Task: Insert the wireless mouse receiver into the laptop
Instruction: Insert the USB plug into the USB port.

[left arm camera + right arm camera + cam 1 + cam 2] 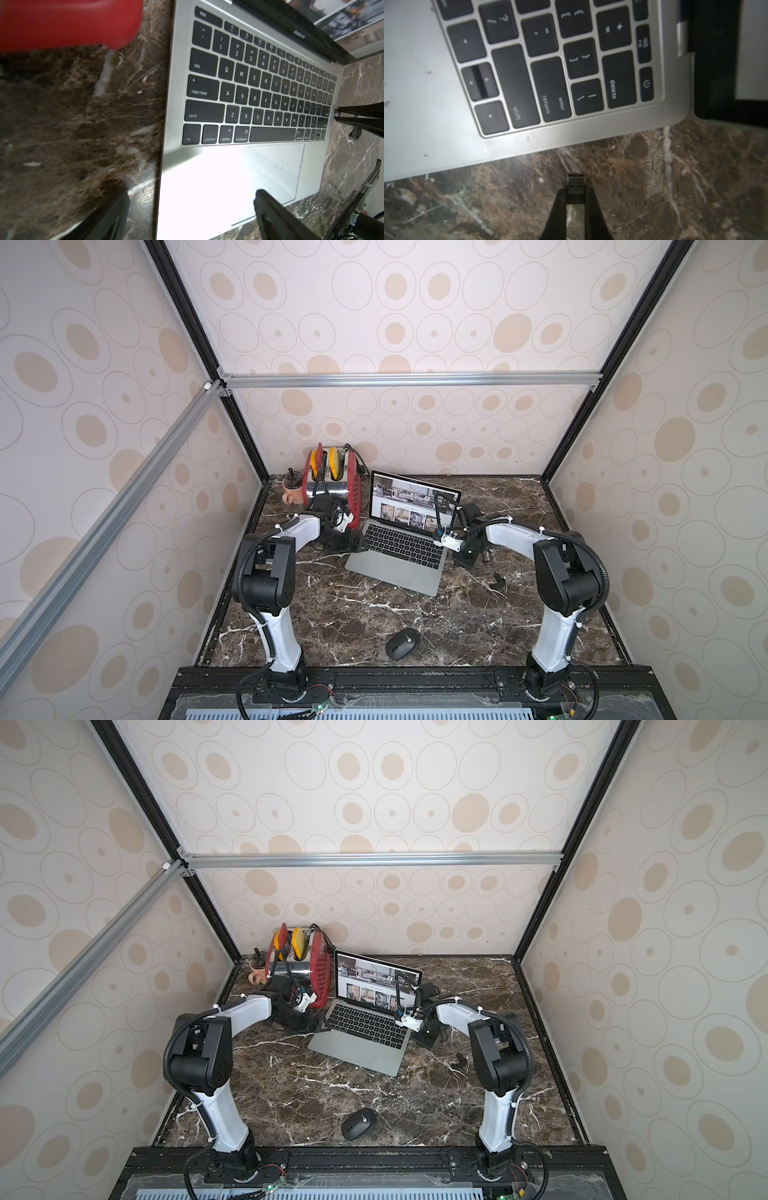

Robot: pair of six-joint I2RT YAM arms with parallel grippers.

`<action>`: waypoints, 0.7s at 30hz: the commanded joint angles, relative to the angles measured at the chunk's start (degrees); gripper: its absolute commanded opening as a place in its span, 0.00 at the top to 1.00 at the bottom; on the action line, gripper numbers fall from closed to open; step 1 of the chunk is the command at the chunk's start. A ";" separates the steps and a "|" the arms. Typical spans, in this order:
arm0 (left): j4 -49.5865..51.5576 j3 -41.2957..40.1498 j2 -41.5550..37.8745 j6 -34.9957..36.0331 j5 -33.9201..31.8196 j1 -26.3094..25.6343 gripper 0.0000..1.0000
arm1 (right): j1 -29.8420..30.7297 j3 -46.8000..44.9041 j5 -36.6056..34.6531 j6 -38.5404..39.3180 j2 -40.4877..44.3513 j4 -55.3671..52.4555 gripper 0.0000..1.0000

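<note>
The open silver-grey laptop [415,578] [376,1058] stands mid-table in both top views, its screen lit. My right gripper [575,193] is shut on the wireless mouse receiver [576,182], a small black stub with a metal plug. The plug points at the laptop's right side edge [571,133] near the return key, a short gap away. In a top view that gripper [463,560] sits just right of the keyboard. My left gripper [191,195] is open and straddles the laptop's left edge. One finger [116,216] is over the table, the other finger [268,207] over the trackpad [276,166].
A black wireless mouse [402,643] lies near the front edge of the marble table [332,614]. A red and chrome appliance [328,485] and a brown mug [291,491] stand at the back left, close to the left arm. A small black part [497,581] lies right of the laptop.
</note>
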State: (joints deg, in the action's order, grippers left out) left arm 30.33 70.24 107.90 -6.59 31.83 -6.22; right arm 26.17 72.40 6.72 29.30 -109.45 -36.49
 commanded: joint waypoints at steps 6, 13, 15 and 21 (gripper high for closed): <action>1.14 -1.27 -0.23 0.59 -0.15 0.22 0.04 | 0.90 1.54 1.45 0.26 -0.68 0.57 1.00; 1.53 -0.82 0.51 1.02 -0.41 0.24 0.04 | 0.84 5.91 1.67 2.49 -3.96 -3.17 1.00; 1.57 -0.80 0.65 1.20 -0.59 0.25 0.04 | 0.81 6.67 1.68 2.91 -4.48 -3.92 1.00; 1.84 0.05 1.87 1.43 -0.94 0.21 0.04 | 0.54 7.72 -0.04 3.09 -5.50 -3.44 1.00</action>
State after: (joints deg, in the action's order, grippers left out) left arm 29.82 69.45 108.03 -6.39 31.55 -6.22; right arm 26.89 78.50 6.92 30.72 -113.45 -38.30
